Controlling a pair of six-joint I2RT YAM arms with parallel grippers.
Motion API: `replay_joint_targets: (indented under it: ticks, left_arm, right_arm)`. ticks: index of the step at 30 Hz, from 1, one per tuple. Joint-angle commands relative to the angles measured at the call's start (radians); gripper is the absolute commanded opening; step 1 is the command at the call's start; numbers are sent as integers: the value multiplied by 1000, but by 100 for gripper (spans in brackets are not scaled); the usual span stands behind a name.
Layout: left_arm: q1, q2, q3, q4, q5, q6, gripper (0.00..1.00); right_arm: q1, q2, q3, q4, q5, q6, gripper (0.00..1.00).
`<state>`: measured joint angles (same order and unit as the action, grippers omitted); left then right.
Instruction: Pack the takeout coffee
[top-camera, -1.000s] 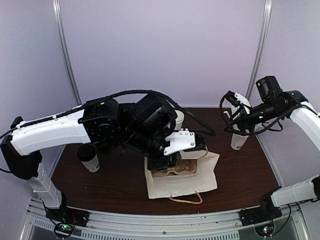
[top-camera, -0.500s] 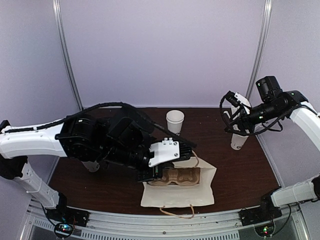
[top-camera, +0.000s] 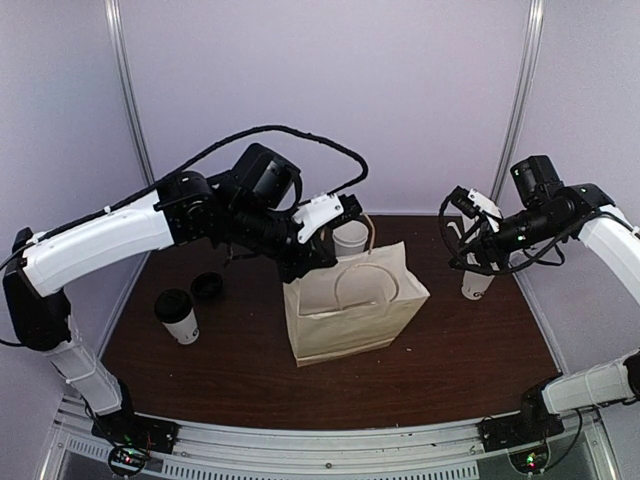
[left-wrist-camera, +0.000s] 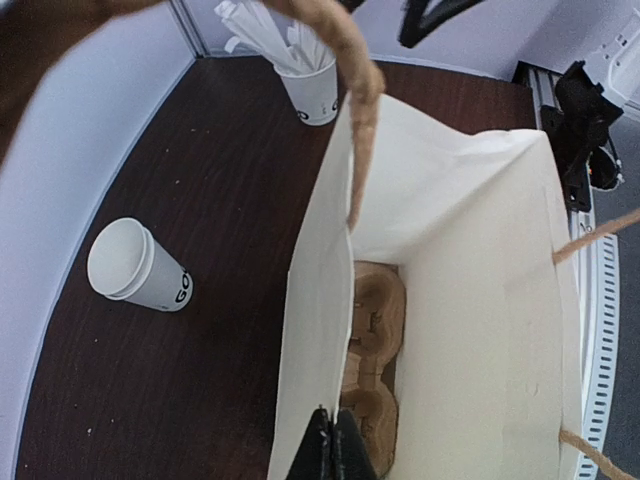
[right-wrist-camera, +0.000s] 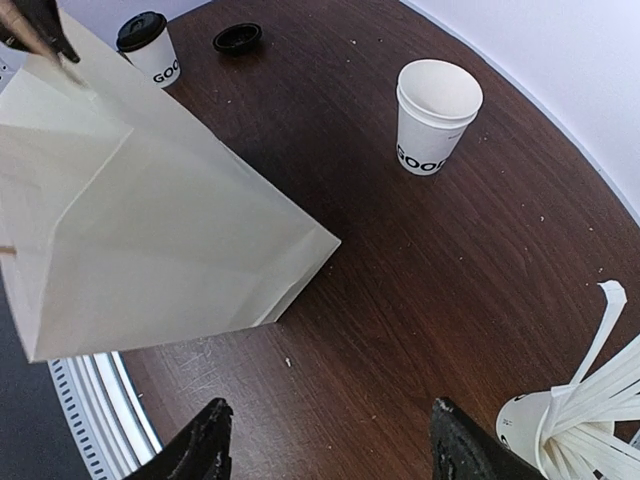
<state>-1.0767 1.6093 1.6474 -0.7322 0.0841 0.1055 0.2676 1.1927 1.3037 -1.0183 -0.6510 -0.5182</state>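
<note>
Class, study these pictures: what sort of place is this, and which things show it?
Probably a robotics lab cell staged as a coffee-packing bench: two robot arms mounted at a dark table, plain walls, a paper bag and a lidded cup.

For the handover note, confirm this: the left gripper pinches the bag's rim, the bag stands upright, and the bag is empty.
Not empty: the left wrist view shows a brown cup carrier inside the bag. The left gripper does pinch its rim, and it stands upright.
</note>
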Motion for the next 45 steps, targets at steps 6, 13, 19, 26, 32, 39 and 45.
replay_joint_targets:
  ticks: [6, 13, 19, 26, 32, 39, 45]
  left_arm:
    - [146, 143, 161, -44, 162, 21, 0]
    - [255, 215, 238, -51, 295, 32, 0]
    - [286, 291, 328, -97, 333, 28, 11]
    - [287, 289, 327, -87, 349, -2, 21]
    - [287, 222, 295, -43, 268, -62, 45]
    - [310, 164, 283, 55, 260, -102, 44]
    - [348, 209, 341, 67, 363, -181, 11]
  right_arm:
    - [-10, -20, -18, 24, -2, -8, 67]
    - [-10, -15, -18, 27, -8, -9, 67]
    - [20, -8, 105, -59, -258, -66, 68]
    - [218, 157, 325, -130, -218, -119, 70]
    - [375, 357, 552, -177, -151, -95, 70]
    - [437, 478, 682, -183, -126, -54, 55]
    - [442, 483, 713, -186, -131, -35, 0]
